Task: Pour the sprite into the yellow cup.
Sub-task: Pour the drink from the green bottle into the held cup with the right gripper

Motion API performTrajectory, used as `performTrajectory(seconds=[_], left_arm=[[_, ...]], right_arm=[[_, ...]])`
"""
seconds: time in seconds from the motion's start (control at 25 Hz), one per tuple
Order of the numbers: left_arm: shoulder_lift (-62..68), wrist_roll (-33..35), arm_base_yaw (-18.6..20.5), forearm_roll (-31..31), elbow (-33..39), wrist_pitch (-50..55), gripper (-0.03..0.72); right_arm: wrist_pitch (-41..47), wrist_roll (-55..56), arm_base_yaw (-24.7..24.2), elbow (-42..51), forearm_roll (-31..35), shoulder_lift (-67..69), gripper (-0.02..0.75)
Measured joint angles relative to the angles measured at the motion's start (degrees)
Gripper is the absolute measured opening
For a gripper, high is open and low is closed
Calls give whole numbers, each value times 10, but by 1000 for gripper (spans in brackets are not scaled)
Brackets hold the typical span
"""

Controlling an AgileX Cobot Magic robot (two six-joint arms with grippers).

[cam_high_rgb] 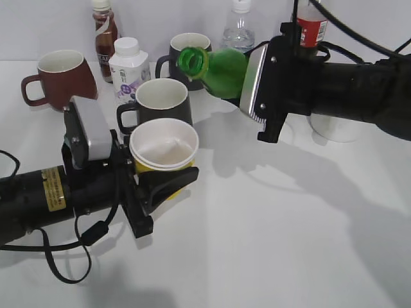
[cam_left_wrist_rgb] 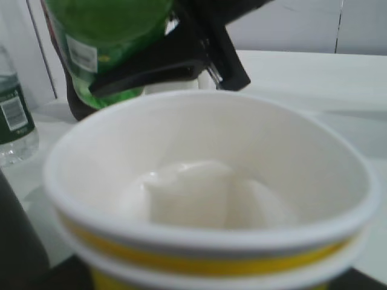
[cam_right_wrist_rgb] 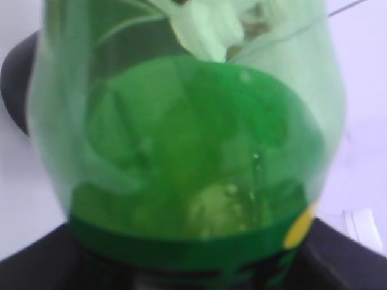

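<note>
Both pairs of jaws are clamped on a load: the right gripper (cam_high_rgb: 247,83) grips the sprite (cam_high_rgb: 218,69) around its body, and the left gripper (cam_high_rgb: 164,183) grips the yellow cup (cam_high_rgb: 164,146) by its lower wall. On the white table (cam_high_rgb: 289,224) the right arm reaches in from the far right, holding the bottle tipped almost level, its open, capless mouth pointing left and raised above the table. That mouth hangs farther back and a little right of the cup, in front of the farther black mug. In the right wrist view green plastic (cam_right_wrist_rgb: 187,151) fills the picture. The cup stands upright near the left centre, white inside, with no clear liquid visible (cam_left_wrist_rgb: 205,181). Behind it sit a second black mug (cam_high_rgb: 186,48), a red-brown mug (cam_high_rgb: 61,77) at far left, a small white bottle (cam_high_rgb: 128,67), a brown bottle (cam_high_rgb: 104,29), a clear water bottle (cam_high_rgb: 239,29) and a red-labelled bottle (cam_high_rgb: 313,25).
</note>
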Motion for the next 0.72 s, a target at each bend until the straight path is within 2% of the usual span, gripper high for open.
performTrajectory(seconds=[0.32,0.56,0.72], left_arm=[[2,-21,-1,4,-5,-1,364],[2,-33,-30,2,-38,44,364],[2,-35,-34,-5,-40,51,364]], right_arm=[[0,-67,0,0,-2,0,429],[2,-99,0,0,-2,0,429],[4,-136,0,0,-2,0,429]])
